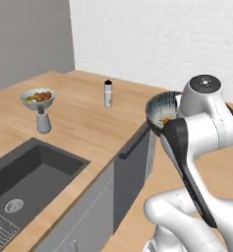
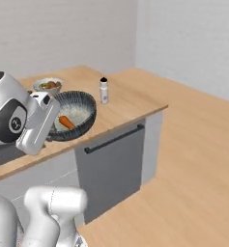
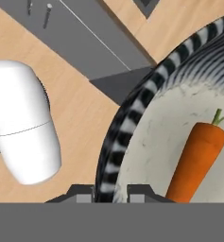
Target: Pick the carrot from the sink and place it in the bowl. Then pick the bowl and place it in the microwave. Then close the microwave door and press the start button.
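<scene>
The bowl [image 1: 161,109] hangs in the air beside the counter's end, tilted, with a pale streaked inside and a dark striped rim. Inside it lies the orange carrot [image 3: 196,157], also visible in the right base view as the carrot [image 2: 66,122]. My gripper [image 3: 110,193] is shut on the bowl [image 3: 132,113] at its rim, one finger on each side of the wall. In the right base view the white hand holds the bowl [image 2: 80,112] from the left. The dark sink [image 1: 44,172] lies at the lower left with its drain and wire rack. The microwave is out of view.
A stemmed fruit bowl [image 1: 38,98] and a small bottle [image 1: 108,93] stand on the wooden counter [image 1: 88,128]. A dark dishwasher front [image 2: 113,159] with a bar handle closes the counter's end. Open wooden floor [image 2: 193,159] spreads to the right.
</scene>
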### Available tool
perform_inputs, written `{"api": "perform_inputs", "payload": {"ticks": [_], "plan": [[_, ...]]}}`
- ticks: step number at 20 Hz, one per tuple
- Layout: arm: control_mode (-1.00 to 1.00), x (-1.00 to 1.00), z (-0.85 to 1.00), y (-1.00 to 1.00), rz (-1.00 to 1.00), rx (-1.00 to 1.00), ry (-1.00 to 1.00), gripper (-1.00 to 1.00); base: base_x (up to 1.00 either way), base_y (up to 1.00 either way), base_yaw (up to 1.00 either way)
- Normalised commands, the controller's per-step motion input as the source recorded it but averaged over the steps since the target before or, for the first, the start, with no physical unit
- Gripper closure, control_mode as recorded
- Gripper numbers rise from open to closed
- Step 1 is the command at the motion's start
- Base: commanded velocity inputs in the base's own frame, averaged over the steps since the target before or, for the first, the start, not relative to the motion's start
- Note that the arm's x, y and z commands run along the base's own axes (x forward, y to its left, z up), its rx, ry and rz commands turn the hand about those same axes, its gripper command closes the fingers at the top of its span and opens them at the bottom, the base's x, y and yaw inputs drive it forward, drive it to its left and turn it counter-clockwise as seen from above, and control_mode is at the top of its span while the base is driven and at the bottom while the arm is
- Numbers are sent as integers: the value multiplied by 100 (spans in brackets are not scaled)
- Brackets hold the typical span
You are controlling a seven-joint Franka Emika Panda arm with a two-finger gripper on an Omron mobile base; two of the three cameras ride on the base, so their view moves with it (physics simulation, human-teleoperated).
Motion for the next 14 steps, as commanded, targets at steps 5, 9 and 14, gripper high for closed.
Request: {"api": "perform_inputs", "payload": {"ticks": [5, 9, 14], "plan": [[100, 0, 0, 0, 0, 0, 0, 100, 0, -37, -82], [100, 0, 0, 0, 0, 0, 0, 100, 28, -27, -69], [100, 0, 0, 0, 0, 0, 0, 100, 100, -11, -28]]}}
